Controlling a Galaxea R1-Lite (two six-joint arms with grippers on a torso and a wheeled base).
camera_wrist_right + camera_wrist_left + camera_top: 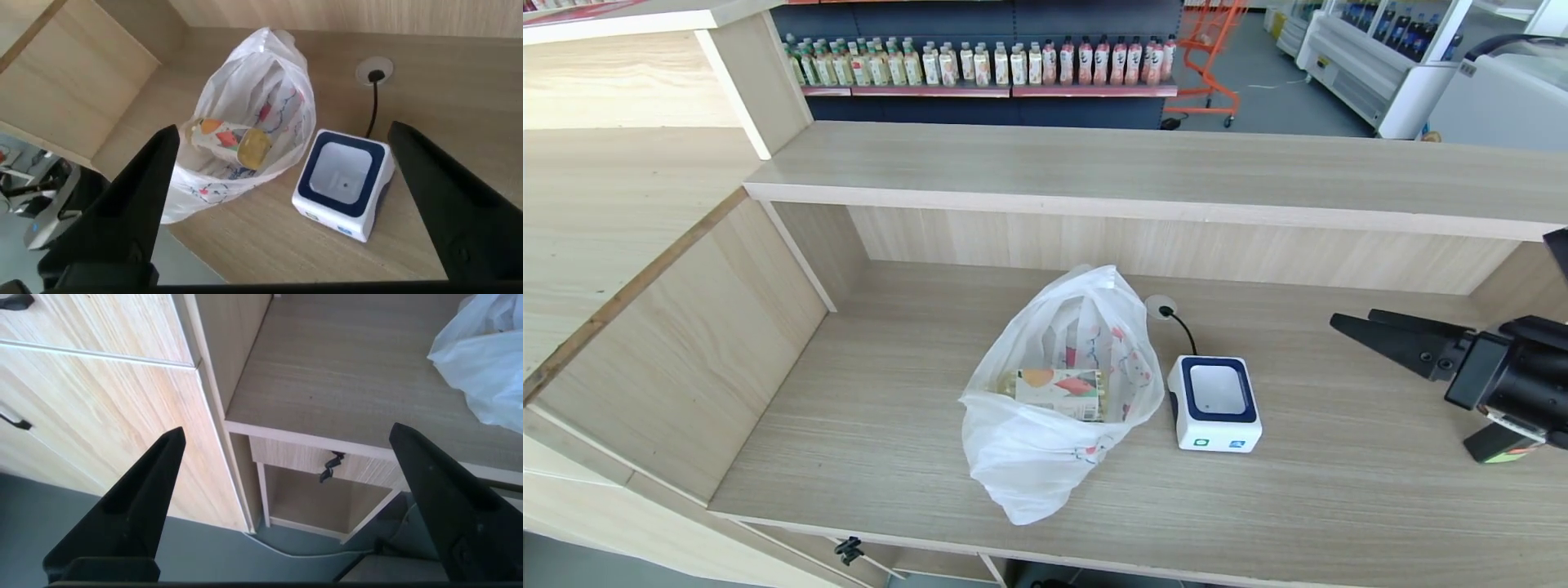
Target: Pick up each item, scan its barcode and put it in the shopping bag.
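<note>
A white plastic shopping bag (1045, 425) lies open in the middle of the wooden counter (1339, 490). Inside it lies a drink bottle (1058, 392) with a colourful label, seen from above as the bottle (233, 140) in the bag (270, 73). Just right of the bag sits the white and blue barcode scanner (1215, 402), also scanner (343, 184). My right gripper (1352, 320) hangs open and empty above the counter's right side, right gripper (282, 131). My left gripper (288, 431) is open and empty, low in front of the counter's left front corner, with the bag's edge (490, 367) beyond.
The scanner's black cable (1183, 327) runs to a hole in the counter behind it. A raised ledge (1143, 171) spans the back and a wooden side wall (686, 343) closes the left. Shelves of bottles (980, 61) stand far behind.
</note>
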